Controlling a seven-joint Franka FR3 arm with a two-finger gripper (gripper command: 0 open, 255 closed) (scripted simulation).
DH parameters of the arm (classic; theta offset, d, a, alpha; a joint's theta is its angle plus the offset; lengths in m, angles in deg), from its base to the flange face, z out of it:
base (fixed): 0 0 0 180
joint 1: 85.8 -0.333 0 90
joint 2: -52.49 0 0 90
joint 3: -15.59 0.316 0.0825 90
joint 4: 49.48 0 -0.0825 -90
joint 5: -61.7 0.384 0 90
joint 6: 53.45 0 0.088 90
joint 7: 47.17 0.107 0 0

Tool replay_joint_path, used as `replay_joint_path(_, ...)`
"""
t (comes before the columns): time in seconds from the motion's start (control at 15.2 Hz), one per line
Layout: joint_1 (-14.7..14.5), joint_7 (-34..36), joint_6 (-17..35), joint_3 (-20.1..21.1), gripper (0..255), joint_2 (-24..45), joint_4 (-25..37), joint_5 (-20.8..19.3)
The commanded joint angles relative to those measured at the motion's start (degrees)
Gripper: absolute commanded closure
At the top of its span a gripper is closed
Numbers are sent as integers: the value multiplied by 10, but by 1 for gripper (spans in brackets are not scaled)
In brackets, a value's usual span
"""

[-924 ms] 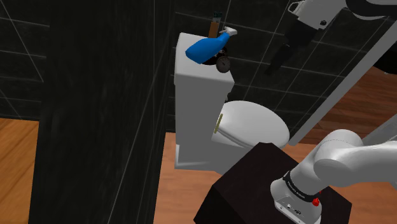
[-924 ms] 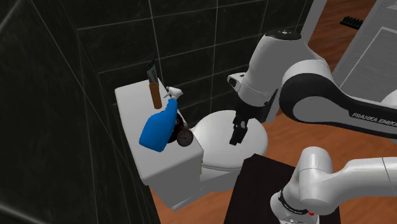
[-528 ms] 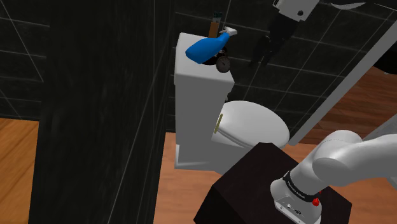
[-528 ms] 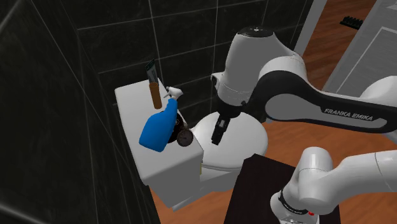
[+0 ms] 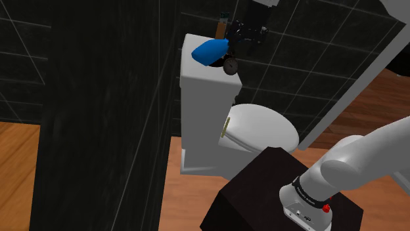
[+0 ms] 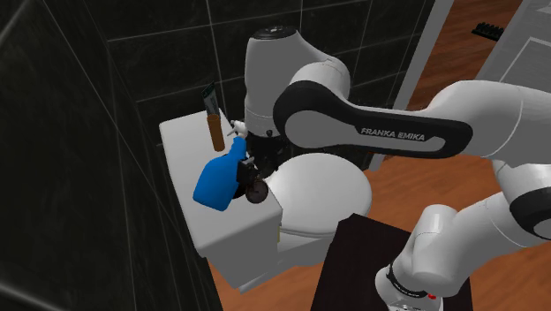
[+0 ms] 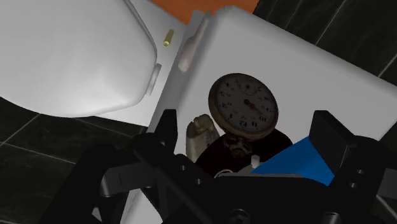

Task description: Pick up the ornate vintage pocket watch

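The pocket watch (image 7: 245, 105) is round, with a pale dial, dark numerals and a tarnished brown rim. It lies on the white toilet tank lid (image 7: 305, 70) near the lid's front edge, beside a blue spray bottle (image 7: 299, 159). My gripper (image 7: 248, 121) hangs open just above it, one black finger on each side and neither touching it. In the shoulder view the watch (image 5: 230, 65) sits just below and left of the gripper (image 5: 246, 33). The second exterior view has the gripper (image 6: 252, 168) directly over the watch (image 6: 257, 191), partly covering it.
The blue spray bottle (image 5: 210, 50) lies on its side on the tank, and a brown bottle (image 6: 213, 124) stands behind it. Below are the closed white toilet lid (image 5: 259, 128) and the dark stand (image 5: 263, 190). Black tiled walls close in behind and beside the tank.
The arm has swung from over the toilet bowl across to the tank. The gripper moved toward the shoulder view's left and now hangs above the watch, still open.
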Motion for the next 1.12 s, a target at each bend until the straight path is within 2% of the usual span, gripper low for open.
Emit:
replay_joint_path(0.0, 5, 43, -10, 11, 0, 48, 51, -6)
replay_joint_path(0.59, 3, 37, 49, 10, 0, 33, -24, -2)
replay_joint_path(0.66, 3, 37, 48, 10, 255, 33, -23, -2)
replay_joint_path(1.06, 3, 37, 49, 10, 255, 32, -25, -2)
